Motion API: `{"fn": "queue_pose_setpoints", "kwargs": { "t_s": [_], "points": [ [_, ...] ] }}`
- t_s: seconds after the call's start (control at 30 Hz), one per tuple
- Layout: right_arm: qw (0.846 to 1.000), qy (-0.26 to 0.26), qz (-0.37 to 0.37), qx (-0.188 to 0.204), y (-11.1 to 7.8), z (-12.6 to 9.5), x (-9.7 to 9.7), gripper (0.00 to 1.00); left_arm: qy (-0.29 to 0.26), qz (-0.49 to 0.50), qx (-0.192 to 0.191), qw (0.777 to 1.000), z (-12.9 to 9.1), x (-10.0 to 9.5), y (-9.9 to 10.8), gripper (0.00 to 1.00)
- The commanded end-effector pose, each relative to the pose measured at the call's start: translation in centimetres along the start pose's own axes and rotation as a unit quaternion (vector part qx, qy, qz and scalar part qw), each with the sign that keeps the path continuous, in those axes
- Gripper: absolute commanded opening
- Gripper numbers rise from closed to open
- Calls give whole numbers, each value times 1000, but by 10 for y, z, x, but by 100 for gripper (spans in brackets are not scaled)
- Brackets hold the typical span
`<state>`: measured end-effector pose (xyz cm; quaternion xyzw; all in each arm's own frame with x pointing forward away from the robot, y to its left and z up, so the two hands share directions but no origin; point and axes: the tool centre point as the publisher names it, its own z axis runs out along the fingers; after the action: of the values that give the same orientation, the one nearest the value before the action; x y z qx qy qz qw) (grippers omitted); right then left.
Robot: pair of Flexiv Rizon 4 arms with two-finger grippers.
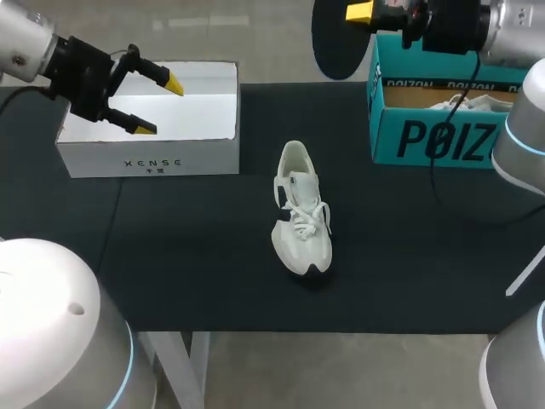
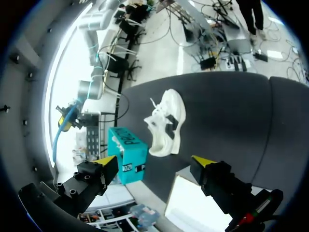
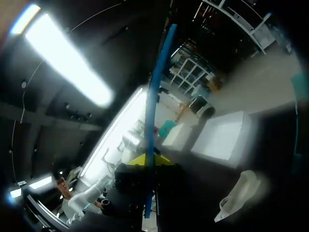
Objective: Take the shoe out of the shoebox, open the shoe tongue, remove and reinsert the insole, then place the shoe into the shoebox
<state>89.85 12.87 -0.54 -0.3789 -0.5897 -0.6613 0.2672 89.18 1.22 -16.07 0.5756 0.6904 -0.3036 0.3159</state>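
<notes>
On the black table [image 1: 170, 264] the white sneaker [image 1: 300, 213] stands outside the white shoebox [image 1: 153, 158]. The left gripper [image 1: 159, 107] hangs spread over that box. I cannot tell the right gripper's [image 1: 362, 12] state. Unpinned, the sneaker may slide when its tongue is tugged.

The white lace-up sneaker [image 1: 300, 213] has a black side panel and a dark toe. The black cloth counter [image 1: 213, 273] carries a white cardboard shoebox [image 1: 153, 155] with small dark lettering and a teal cardboard box [image 1: 393, 141] lettered black. The black left tool [image 1: 160, 106] has yellow tips.
</notes>
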Motion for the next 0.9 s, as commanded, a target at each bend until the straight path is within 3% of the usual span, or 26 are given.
{"fn": "queue_pose_setpoints", "kwargs": {
  "t_s": [0.03,0.4,0.57,0.63,0.87,0.9],
  "points": [
    [1000,-1,0,-1,0,1,0,0,2,0,0,1000,0,0,0,100],
    [1000,-1,0,-1,0,1,0,0,2,0,0,1000,0,0,0,100],
    [986,-55,-101,124,11,4,-10,0,2,0,0,1000,0,0,0,100],
    [979,-64,-117,153,13,4,-16,0,2,0,0,1000,0,0,0,100],
    [965,-87,-173,175,17,7,-48,0,2,0,0,1000,0,0,0,100],
    [968,-80,-172,163,17,8,-53,0,2,0,0,1000,0,0,0,100]
  ]
}}
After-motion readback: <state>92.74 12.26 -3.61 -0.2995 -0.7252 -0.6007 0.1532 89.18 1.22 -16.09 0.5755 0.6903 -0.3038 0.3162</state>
